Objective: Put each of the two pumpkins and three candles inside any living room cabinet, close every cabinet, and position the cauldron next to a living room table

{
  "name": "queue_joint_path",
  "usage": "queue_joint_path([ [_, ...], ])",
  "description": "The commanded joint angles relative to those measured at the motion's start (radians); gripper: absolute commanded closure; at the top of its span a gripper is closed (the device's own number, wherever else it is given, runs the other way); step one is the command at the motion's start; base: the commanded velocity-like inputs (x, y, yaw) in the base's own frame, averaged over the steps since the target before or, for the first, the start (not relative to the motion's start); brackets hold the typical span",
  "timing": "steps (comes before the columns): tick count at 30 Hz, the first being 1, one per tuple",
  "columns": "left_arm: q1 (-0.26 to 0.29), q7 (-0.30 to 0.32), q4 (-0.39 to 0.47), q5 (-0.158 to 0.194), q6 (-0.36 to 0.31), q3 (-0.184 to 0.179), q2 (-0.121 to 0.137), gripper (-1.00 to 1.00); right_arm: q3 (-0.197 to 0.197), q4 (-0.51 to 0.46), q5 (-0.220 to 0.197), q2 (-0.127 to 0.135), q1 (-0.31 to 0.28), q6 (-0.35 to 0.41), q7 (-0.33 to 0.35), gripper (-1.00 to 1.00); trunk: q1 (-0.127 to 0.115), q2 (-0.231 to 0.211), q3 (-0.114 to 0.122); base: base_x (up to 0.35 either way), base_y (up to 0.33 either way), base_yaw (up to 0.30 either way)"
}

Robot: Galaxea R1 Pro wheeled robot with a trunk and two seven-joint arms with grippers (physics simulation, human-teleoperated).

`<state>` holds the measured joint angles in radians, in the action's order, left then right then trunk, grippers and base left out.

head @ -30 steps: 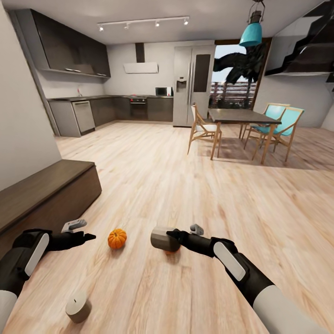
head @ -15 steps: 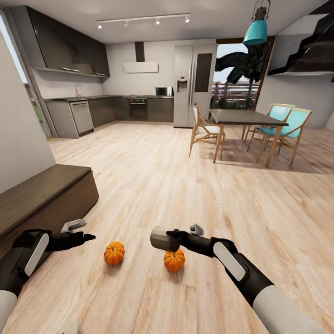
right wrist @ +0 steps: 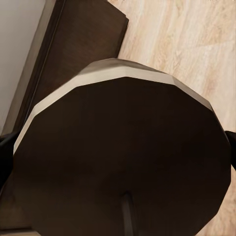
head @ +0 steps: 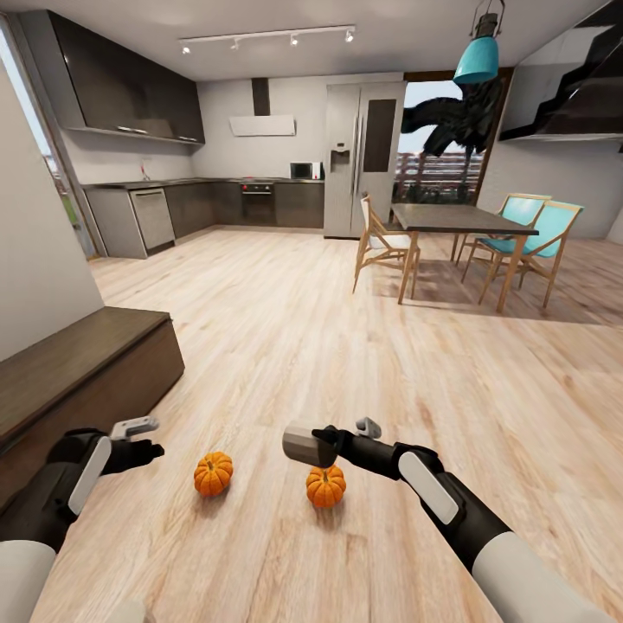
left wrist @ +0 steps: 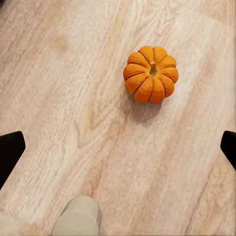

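Observation:
Two orange pumpkins lie on the wooden floor, one (head: 213, 473) to the left and one (head: 325, 486) under my right arm. My right gripper (head: 322, 439) is shut on a grey-beige candle (head: 299, 445), held above the floor; in the right wrist view this candle (right wrist: 123, 157) hides almost everything. My left gripper (head: 149, 450) hovers to the left of the left pumpkin (left wrist: 150, 74), open and holding nothing. Another candle (left wrist: 77, 216) stands on the floor near it. The dark-brown cabinet (head: 78, 363) runs along the left wall, its fronts closed as far as I see.
A dining table (head: 459, 218) with wooden and teal chairs (head: 381, 242) stands at the back right. Kitchen cupboards (head: 216, 203) and a fridge (head: 362, 160) line the far wall. Open wooden floor (head: 285, 329) stretches between them and me.
The view shifted early on, so the camera moved. Since then my left arm has drawn back toward my body. The right gripper holds the candle as before.

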<state>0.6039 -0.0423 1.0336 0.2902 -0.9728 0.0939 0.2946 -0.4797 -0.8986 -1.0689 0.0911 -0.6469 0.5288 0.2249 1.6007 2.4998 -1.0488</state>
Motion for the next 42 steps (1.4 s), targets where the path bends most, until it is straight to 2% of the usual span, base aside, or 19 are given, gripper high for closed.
queue_joint_path([
  [1, 0.0, -0.005, 0.001, 0.006, -0.004, 0.0, -0.001, -1.0, -0.002, 0.0, -0.003, 0.001, -0.001, 0.001, 0.0, 1.0, 0.0, 0.0, -0.001, 0.0, 0.0, 0.0],
  [7, 0.0, -0.002, 0.003, 0.008, -0.005, 0.001, -0.002, -1.0, -0.002, 0.0, -0.003, 0.001, -0.001, 0.001, 0.001, 1.0, 0.0, 0.0, -0.001, 0.0, 0.0, 0.0],
  [27, 0.001, 0.001, 0.004, 0.009, -0.006, 0.004, 0.005, -1.0, -0.002, 0.0, -0.003, 0.004, -0.001, -0.001, 0.004, 1.0, 0.009, 0.005, -0.078, 0.0, 0.0, 0.0],
  [40, 0.002, 0.002, 0.047, 0.012, -0.01, 0.006, 0.008, -1.0, 0.0, -0.001, -0.011, 0.004, -0.002, -0.002, 0.003, 1.0, 0.015, 0.008, -0.128, 0.0, 0.0, 0.0],
  [42, 0.002, 0.002, 0.047, 0.021, -0.01, 0.006, 0.008, -1.0, 0.0, -0.001, -0.011, 0.004, -0.002, -0.002, 0.004, 1.0, 0.016, 0.009, -0.136, -0.021, 0.003, 0.051],
])
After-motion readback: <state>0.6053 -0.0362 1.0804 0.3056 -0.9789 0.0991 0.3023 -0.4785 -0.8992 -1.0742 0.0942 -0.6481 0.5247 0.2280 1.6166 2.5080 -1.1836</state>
